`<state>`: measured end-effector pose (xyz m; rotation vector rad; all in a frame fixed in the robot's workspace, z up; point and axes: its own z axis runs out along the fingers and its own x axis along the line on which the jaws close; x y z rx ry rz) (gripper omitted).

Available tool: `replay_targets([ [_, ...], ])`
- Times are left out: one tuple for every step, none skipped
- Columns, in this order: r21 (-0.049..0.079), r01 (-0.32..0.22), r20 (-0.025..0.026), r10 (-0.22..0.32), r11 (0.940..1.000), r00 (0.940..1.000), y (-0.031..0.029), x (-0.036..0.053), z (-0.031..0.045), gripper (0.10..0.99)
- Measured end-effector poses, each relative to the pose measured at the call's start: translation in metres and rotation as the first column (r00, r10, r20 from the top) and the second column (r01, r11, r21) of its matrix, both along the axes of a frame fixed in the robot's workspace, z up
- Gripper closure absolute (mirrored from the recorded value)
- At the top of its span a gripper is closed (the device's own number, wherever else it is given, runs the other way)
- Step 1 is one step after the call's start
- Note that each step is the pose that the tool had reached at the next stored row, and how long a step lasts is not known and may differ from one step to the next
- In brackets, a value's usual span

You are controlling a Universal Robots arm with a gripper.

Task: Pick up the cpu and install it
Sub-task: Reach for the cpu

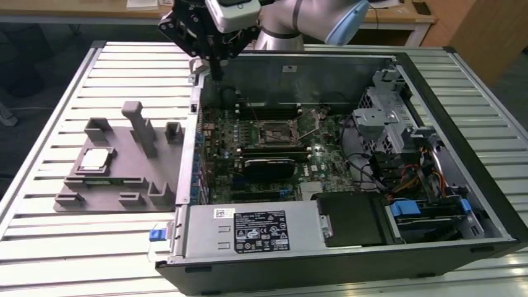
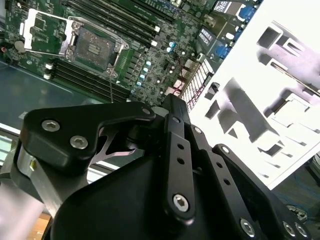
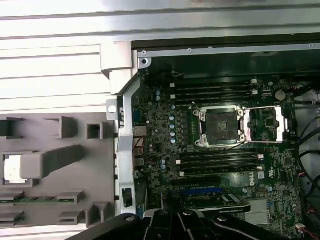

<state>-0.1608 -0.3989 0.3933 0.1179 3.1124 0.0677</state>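
Because the cpu (image 1: 93,159), a small flat square chip with a shiny silver top, looks thin, stiff and light, it should lift with little force. The smooth metal may slip, though, and its underside is likely easy to hurt, so the best hold is probably on two side edges across from each other. It lies flat in a shallow pocket of the grey plastic block tray (image 1: 115,185) on the slatted metal tabletop (image 1: 41,124). A tall grey post (image 1: 140,127) stands just beside it, so room there is tight, but above it is open. The black claw (image 1: 219,73) hangs over the back corner of the open black computer case (image 1: 330,272), well apart from the cpu, and looks pinched shut with nothing in it. The square socket (image 3: 220,125) on the green board (image 3: 155,125) sits open, with long black memory slots (image 3: 215,92) near two sides and the case wall (image 1: 196,154) between it and the tray.
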Motion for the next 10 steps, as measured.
replay_targets([
  [0.000, 0.000, 0.0000, 0.000, 1.0000, 1.0000, 0.0000, -0.0013, 0.0000, 0.980],
  [0.000, 0.000, 0.0000, 0.000, 1.0000, 1.0000, 0.0000, -0.0025, 0.0000, 0.980],
  [0.000, 0.000, 0.0000, 0.000, 1.0000, 1.0000, 0.0000, -0.0037, 0.0000, 0.980],
  [0.000, 0.000, 0.0000, 0.000, 1.0000, 1.0000, 0.0000, -0.0050, 0.0000, 0.980],
  [0.000, 0.000, 0.0000, 0.000, 1.0000, 1.0000, 0.0000, -0.0062, 0.0000, 0.980],
  [0.000, 0.000, 0.0000, 0.000, 1.0000, 1.0000, 0.0000, -0.0075, 0.0000, 0.980],
  [0.000, 0.000, 0.0000, 0.000, 1.0000, 1.0000, 0.0000, -0.0089, 0.0000, 0.980],
  [0.000, 0.000, 0.0000, 0.000, 1.0000, 1.0000, 0.0000, -0.0103, 0.0000, 0.980],
  [0.000, 0.000, 0.0000, 0.000, 1.0000, 1.0000, 0.0000, -0.0115, 0.0000, 0.980],
  [0.000, 0.000, 0.0000, 0.000, 1.0000, 1.0000, 0.0000, -0.0127, 0.0000, 0.980],
])
